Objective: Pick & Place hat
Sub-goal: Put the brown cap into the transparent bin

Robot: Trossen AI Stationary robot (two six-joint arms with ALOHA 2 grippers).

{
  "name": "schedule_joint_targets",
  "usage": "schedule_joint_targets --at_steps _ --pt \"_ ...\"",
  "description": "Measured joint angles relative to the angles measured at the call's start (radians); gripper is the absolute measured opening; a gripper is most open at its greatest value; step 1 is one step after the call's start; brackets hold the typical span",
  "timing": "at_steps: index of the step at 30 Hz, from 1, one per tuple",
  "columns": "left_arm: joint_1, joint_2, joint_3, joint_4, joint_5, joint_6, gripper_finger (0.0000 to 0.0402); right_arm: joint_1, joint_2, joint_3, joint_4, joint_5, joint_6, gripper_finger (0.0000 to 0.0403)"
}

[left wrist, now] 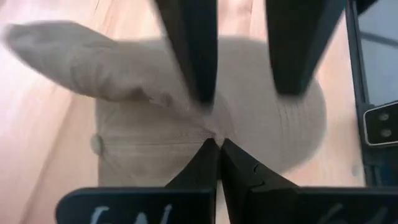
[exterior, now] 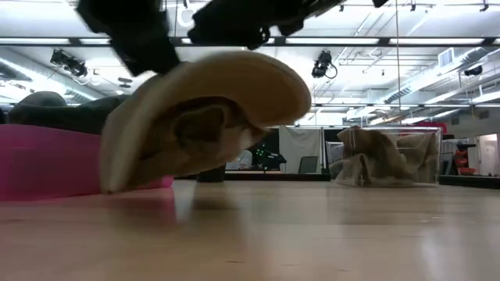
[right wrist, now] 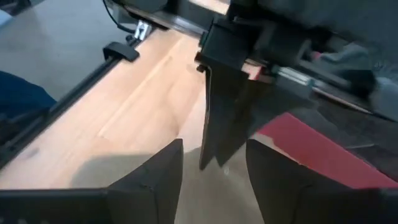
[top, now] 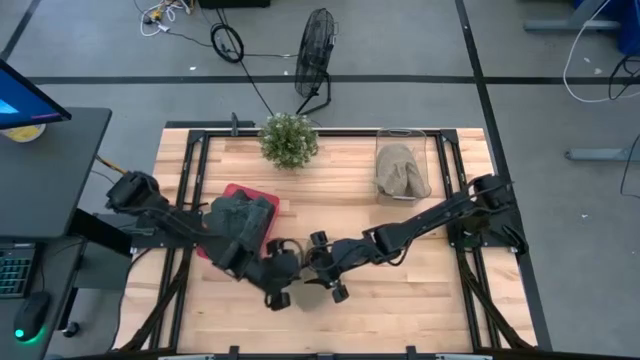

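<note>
Hiding tan hat (exterior: 205,117) in high view: left tool (left wrist: 219,144) clenched on it; right tool (right wrist: 214,165) released.

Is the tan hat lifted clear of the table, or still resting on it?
Lifted clear: the low view shows the tan hat tilted, one edge raised under the left end effector, shut on it, the lower edge above the table.

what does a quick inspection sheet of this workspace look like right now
surface: wooden table, bare at the front
job's things: tan hat held tilted above the wood; clear bin of tan hats at the back right; pink tray of dark hats
clutter: potted plant
grippers: left gripper shut on the hat; right gripper open at the hat
cables: loose cables on the floor
surroundings: floor fan, monitor on a side desk
</note>
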Motion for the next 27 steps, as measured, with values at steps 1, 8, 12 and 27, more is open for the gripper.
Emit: schedule_joint_targets --at_steps 1,8,12,27 --pt "0.017 0.0 0.0 0.012 0.016 0.042 0.0009 -0.003 0.007 0.0 0.009 0.0 -0.004 0.0181" --pt "0.067 0.0 -0.002 0.072 0.05 0.294 0.0009 -0.052 0.025 0.001 -0.08 -0.009 0.087 0.0181" --pt "0.065 0.001 -0.002 0.053 0.015 0.324 0.0009 -0.067 0.025 0.002 -0.183 -0.003 0.158 0.0181" --pt "0.083 0.0 -0.001 0.044 -0.066 0.303 0.006 -0.097 0.025 0.0 -0.263 0.015 0.266 0.0014"
